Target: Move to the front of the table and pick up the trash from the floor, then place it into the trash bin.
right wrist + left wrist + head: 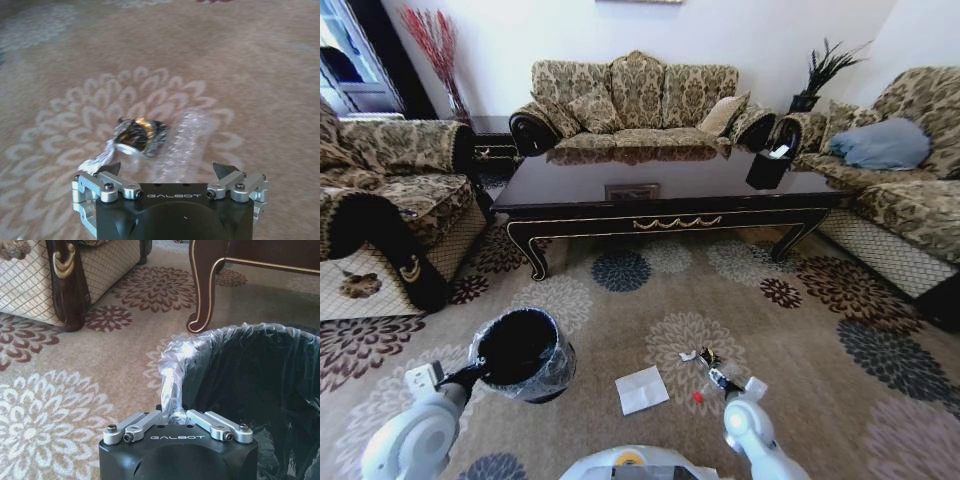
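Left gripper [172,415]: clamped on the liner at the rim of the trash bin [523,353], holding it at the robot's left.
Bin contents: dark inside, nothing made out.
Paper sheet [641,389]: flat on the carpet, between bin and scraps.
Right gripper [170,172]: fingers spread, just above a dark-silver scrap [138,136].
Table [670,200]: beyond.

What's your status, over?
Left gripper shut on trash bin rim. Right gripper open, low over crumpled wrapper on carpet. White paper sheet on floor beside bin. Nothing blocking.
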Available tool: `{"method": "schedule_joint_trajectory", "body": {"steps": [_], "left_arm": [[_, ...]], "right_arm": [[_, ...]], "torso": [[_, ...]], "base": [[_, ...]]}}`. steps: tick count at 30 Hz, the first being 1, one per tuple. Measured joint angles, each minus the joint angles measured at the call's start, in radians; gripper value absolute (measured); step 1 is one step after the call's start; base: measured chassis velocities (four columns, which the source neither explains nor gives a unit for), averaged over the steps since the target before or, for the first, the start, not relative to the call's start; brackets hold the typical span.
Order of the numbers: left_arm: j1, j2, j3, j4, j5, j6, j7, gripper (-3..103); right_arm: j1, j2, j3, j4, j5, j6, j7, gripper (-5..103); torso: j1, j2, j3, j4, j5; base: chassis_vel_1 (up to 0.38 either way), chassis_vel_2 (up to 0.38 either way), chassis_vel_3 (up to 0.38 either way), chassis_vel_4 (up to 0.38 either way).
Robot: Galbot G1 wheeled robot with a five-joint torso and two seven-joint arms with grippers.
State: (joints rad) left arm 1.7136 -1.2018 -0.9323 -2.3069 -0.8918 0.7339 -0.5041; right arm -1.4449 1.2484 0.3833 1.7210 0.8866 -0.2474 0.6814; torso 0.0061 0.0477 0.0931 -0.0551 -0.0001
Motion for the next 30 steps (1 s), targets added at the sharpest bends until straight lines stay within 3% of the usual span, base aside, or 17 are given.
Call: {"method": "schedule_joint_trajectory", "body": {"steps": [16,18,20,24,26,30], "left_arm": [[-0.001,-0.010,0.003,0.014,-0.002,0.000,0.000,3],[0.000,-0.010,0.005,0.014,-0.002,0.000,0.000,3],[0.000,-0.010,0.005,0.014,-0.002,0.000,0.000,3],[-0.001,-0.010,0.006,0.013,-0.003,0.000,0.000,3],[-0.001,-0.010,0.007,0.013,-0.003,0.000,0.000,3],[0.002,-0.012,0.010,0.008,-0.004,-0.001,0.000,3]], "right_arm": [[0.070,0.030,-0.037,-0.155,-0.065,0.019,-0.001,97],[0.071,0.031,-0.033,-0.164,-0.070,0.022,-0.011,89],[0.071,0.032,-0.034,-0.165,-0.072,0.022,-0.012,89],[0.075,0.046,-0.039,-0.178,-0.081,0.022,-0.012,67],[0.076,0.049,-0.040,-0.182,-0.085,0.022,-0.013,67],[0.078,0.056,-0.037,-0.206,-0.111,0.023,-0.019,45]], "torso": [[0.000,0.000,0.000,0.0000,0.0001],[0.000,0.000,0.000,-0.0001,0.0001],[0.000,0.000,0.000,-0.0001,0.0001],[0.000,0.000,0.000,0.0000,0.0001],[0.000,0.000,0.000,0.0000,0.0000],[0.000,0.000,0.000,0.0000,-0.0001]], "base": [[0.000,0.000,0.000,0.000],[0.000,0.000,0.000,0.000],[0.000,0.000,0.000,0.000],[0.000,0.000,0.000,0.000],[0.000,0.000,0.000,0.000],[0.000,0.000,0.000,0.000]]}}
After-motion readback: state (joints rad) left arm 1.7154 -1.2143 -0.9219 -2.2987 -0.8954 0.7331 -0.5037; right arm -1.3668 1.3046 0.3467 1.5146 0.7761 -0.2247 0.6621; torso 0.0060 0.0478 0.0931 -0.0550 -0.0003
